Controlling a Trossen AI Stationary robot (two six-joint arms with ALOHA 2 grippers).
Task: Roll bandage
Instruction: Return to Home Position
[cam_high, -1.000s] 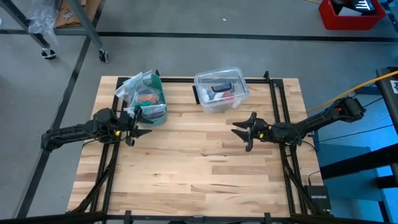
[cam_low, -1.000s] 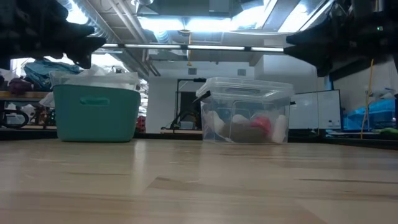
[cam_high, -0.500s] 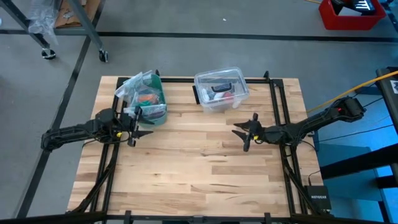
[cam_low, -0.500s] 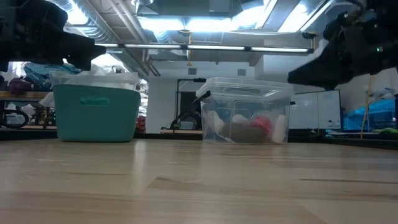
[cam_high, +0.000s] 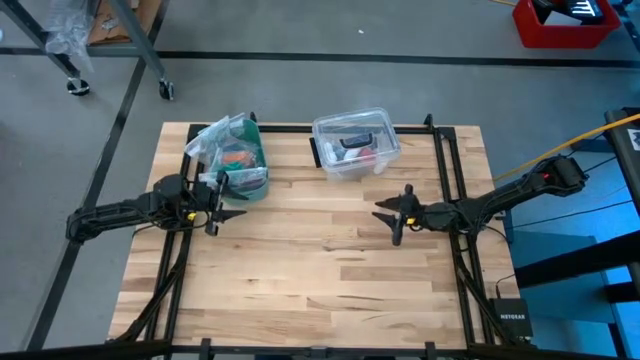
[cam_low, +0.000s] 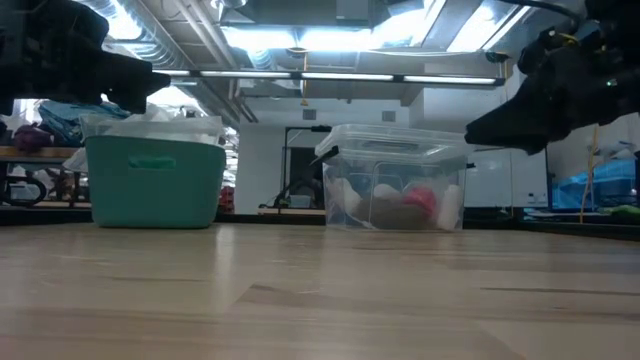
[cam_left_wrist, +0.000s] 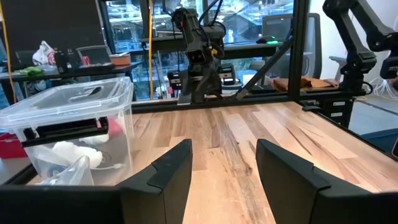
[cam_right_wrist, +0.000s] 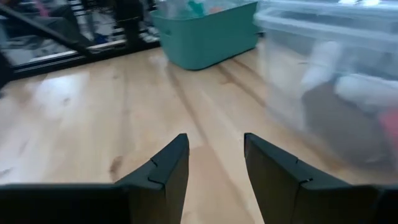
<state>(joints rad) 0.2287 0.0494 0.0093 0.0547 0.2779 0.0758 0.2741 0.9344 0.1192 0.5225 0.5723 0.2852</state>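
Left gripper hangs above the left side of the table, fingers spread with nothing between them, and it points across toward the middle. The right gripper faces it from the right side, just as open, just as empty, and the two are well apart. Between them lies a wide stretch of bare wooden table, plenty of room there, and the whole front half is free right down to the near edge. Black frame rails run along both sides and across the back, and each arm reaches in over its own rail. Right behind the left gripper sits the teal bin, close to the back left edge, smooth plastic walls, with a crumpled clear bag bulging above its rim and something orange showing inside. The bandage I cannot pick out on its own amid that bag and the bin. Beside the bin, at the back middle, stands a clear lidded box, rounded corners, with white, grey and red things lying in it. The tabletop is pale butcher-block in long strips, with a slight sheen.
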